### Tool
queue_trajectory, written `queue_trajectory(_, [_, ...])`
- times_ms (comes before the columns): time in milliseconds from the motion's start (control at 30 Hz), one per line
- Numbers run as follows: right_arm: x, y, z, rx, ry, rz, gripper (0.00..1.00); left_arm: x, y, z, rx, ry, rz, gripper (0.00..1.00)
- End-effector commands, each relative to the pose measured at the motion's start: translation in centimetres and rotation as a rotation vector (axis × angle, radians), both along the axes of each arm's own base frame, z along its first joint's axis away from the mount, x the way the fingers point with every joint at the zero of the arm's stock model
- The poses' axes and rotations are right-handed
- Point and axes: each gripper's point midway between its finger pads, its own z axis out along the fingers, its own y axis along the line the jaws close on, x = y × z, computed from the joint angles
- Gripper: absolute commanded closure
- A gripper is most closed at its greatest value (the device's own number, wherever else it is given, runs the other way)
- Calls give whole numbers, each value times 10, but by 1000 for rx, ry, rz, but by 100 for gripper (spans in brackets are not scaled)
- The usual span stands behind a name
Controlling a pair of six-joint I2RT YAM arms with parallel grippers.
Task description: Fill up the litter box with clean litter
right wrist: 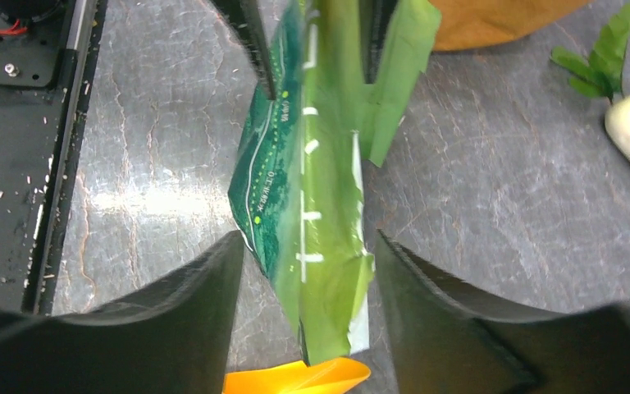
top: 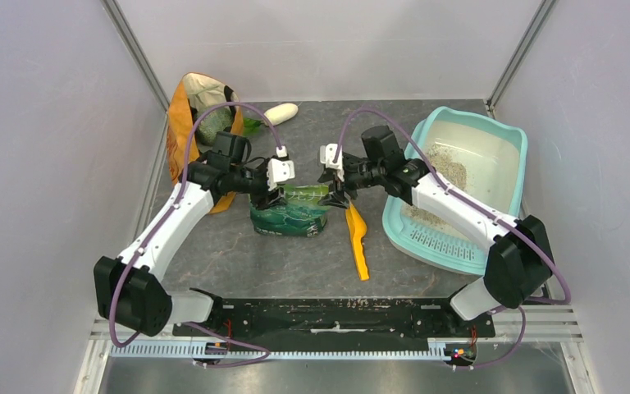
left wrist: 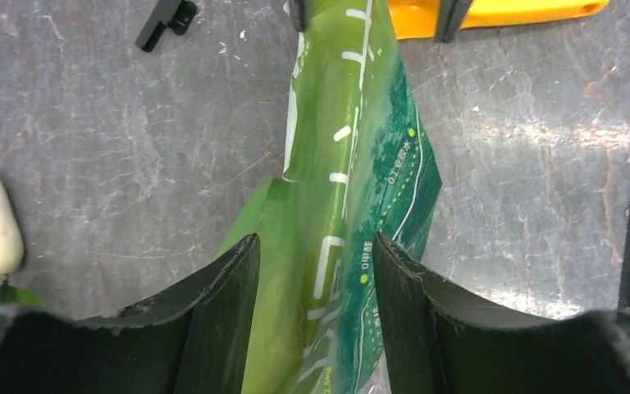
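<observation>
The pale-turquoise litter box [top: 436, 243] sits at the right, with a patch of grey-beige litter [top: 451, 169] on its whitish floor. A green printed bag [top: 291, 215] stands at the table's middle. My left gripper [top: 277, 197] is at its left top corner and my right gripper [top: 334, 197] at its right. In the left wrist view the gripper [left wrist: 316, 246] is open, the bag [left wrist: 353, 164] running between its fingers. In the right wrist view the gripper [right wrist: 308, 242] is open, with bare table on both sides of the bag's edge [right wrist: 320, 213].
An orange scoop [top: 357, 238] lies between the bag and the litter box, just under my right gripper. An orange-tan cloth bag [top: 197, 123] leans at the back left, a white radish-like thing [top: 281, 113] beside it. A black rail [top: 336, 316] runs along the near edge.
</observation>
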Motion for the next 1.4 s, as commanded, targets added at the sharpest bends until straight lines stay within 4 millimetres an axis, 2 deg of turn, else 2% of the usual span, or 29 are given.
queue_trajectory(0, [-5,9,-6,-11,-93,57,42,8,8,14,53,-130,-37,41])
queue_trajectory(133, [2,10,-35,-82,-115,57,41,13,11,6,86,-135,-36,43])
queue_trajectory(300, [11,6,-57,-150,-125,47,53,12,14,-3,114,-109,-50,46])
queue_trajectory(367, [14,6,-59,-160,-126,40,64,7,15,-6,122,-103,-81,48])
queue_trajectory(400, [15,6,-59,-160,-124,38,74,3,16,-9,131,-100,-104,52])
queue_trajectory(467, [13,7,-56,-157,-114,48,96,-4,19,-12,141,-87,-140,67])
queue_trajectory(500, [11,7,-52,-147,-95,54,100,-8,21,-13,144,-70,-158,73])
queue_trajectory(600, [0,0,-34,-137,22,120,100,-19,24,-4,105,-37,-211,91])
queue_trajectory(667, [-11,-6,-33,-163,139,163,100,-19,27,-3,103,-19,-209,97])
queue_trajectory(700, [-11,-6,-30,-170,163,181,100,-17,29,-6,111,-9,-206,98])
queue_trajectory(800, [-14,-9,-47,-221,250,186,100,-14,34,-19,145,22,-203,98])
queue_trajectory(867, [-14,-11,-54,-233,267,170,99,-13,34,-20,141,19,-202,94])
queue_trajectory(933, [-13,-12,-51,-242,277,134,76,-10,33,-17,131,4,-177,78])
queue_trajectory(1000, [-8,-16,-39,-232,293,81,49,-6,32,-12,124,-14,-155,62])
queue_trajectory(1067, [4,-22,-19,-209,307,7,34,-4,31,-6,114,-26,-137,54])
queue_trajectory(1100, [13,-26,-9,-193,310,-31,30,-1,30,-3,106,-32,-125,51])
queue_trajectory(1167, [28,-37,9,-152,312,-88,27,1,28,3,89,-41,-115,46])
queue_trajectory(1233, [49,-50,16,-134,298,-166,28,3,24,11,64,-53,-104,35])
queue_trajectory(1300, [79,-67,9,-153,247,-283,32,4,21,18,47,-72,-100,31])
queue_trajectory(1333, [91,-74,4,-171,217,-327,34,4,20,21,38,-81,-96,23])
queue_trajectory(1367, [108,-83,-5,-204,172,-402,38,5,19,24,34,-92,-91,22])
